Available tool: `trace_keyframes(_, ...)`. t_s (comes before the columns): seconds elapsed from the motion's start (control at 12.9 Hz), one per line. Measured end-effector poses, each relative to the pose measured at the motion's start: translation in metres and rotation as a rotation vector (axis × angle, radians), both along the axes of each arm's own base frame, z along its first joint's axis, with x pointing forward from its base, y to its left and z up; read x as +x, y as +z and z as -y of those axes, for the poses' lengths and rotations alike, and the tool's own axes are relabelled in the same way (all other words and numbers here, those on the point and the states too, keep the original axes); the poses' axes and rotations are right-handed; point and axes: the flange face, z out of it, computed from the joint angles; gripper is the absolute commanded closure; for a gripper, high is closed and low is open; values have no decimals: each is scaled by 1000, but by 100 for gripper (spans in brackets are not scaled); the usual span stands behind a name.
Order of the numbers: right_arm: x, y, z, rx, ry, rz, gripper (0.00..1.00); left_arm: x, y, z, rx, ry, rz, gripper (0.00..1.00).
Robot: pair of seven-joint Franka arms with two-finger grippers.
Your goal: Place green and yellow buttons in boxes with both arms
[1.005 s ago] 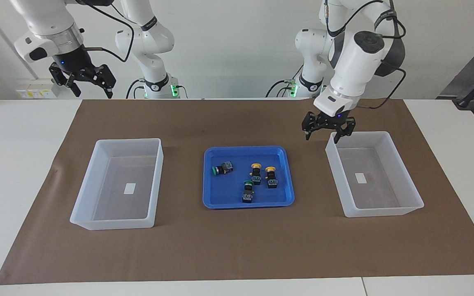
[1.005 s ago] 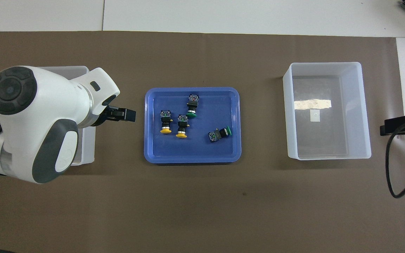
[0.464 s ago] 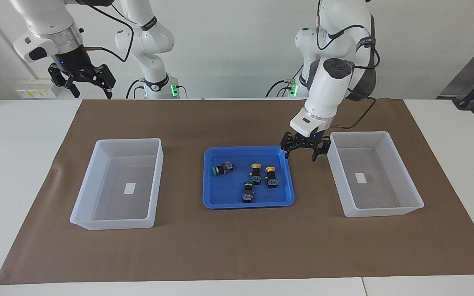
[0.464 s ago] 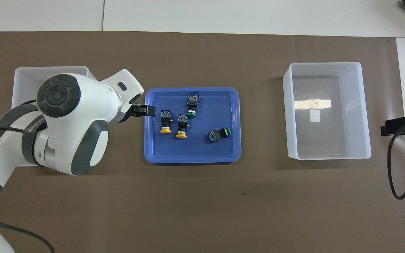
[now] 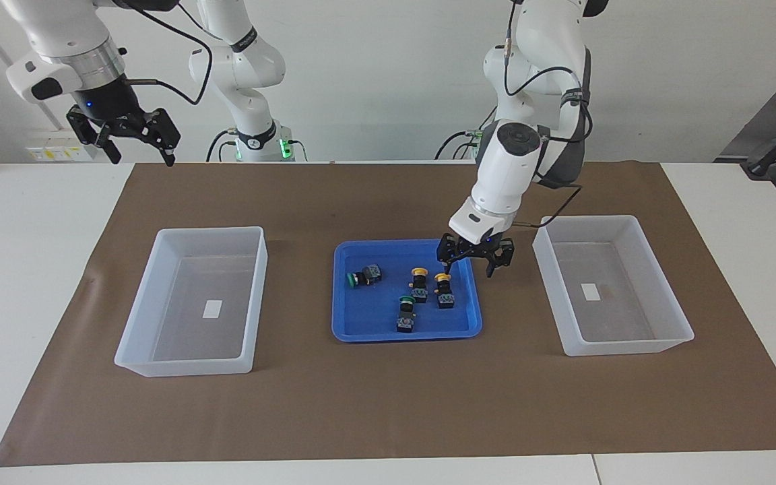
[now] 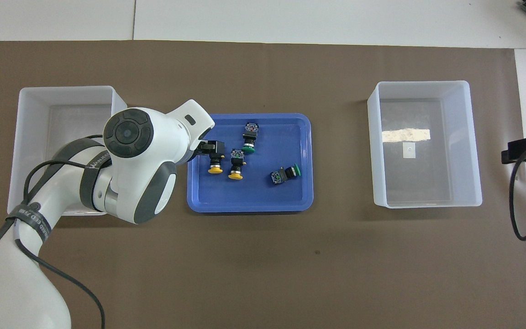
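So there's a shallow blue tray sitting mid-table on a brown paper mat, and all four push-buttons are lying in it. The two yellow-capped buttons sit side by side: one toward the left arm's end of the tray, the other just beside it, both with caps pointing toward the robots. One green-capped button lies a bit farther from the robots than the yellow pair, and the other green one lies on its side toward the right arm's end of the tray, well apart from the rest. Two translucent white bins flank the tray: one at the left arm's end and one at the right arm's end, each with just a little white label on the floor, no buttons in them. The left gripper hangs low over the tray's edge on the left arm's side, right above the outer yellow button, fingers spread apart and holding nothing; I can't tell that it's touching the button at all. From the overhead camera the left arm's big white wrist covers part of the nearby bin. The right gripper waits up in the air over the white tabletop at its own end, jaws also spread wide, empty.
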Motion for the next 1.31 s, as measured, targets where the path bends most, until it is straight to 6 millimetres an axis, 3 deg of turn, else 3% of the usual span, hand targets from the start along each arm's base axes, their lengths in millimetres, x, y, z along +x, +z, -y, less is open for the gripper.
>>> trace_keyframes(0.23, 3, -2, 10, -1, -20, -3, 0, -2, -35, 20, -6, 25, -9, 0)
trace_keyframes(0.46, 5, -5, 11, -1, -21, -10, 0, 1, -51, 24, -14, 40, 1, 4)
trace_keyframes(0.54, 6, -8, 12, -1, -23, -15, 0, 1, -56, 25, -15, 44, 0, 11)
trace_keyframes(0.93, 30, -25, 44, -3, -78, -35, 0, 1, -63, 27, -14, 47, -3, 85)
trace_keyframes(1.0, 37, -25, 41, -3, -70, -32, 0, 1, -63, 27, -14, 47, -2, 99)
trace_keyframes(1.16, 43, -24, 22, -7, -68, -25, 0, 0, -63, 28, -14, 45, -2, 100)
trace_keyframes(1.31, 44, -22, 17, -23, -67, -23, 0, 0, -62, 30, -13, 42, -2, 100)
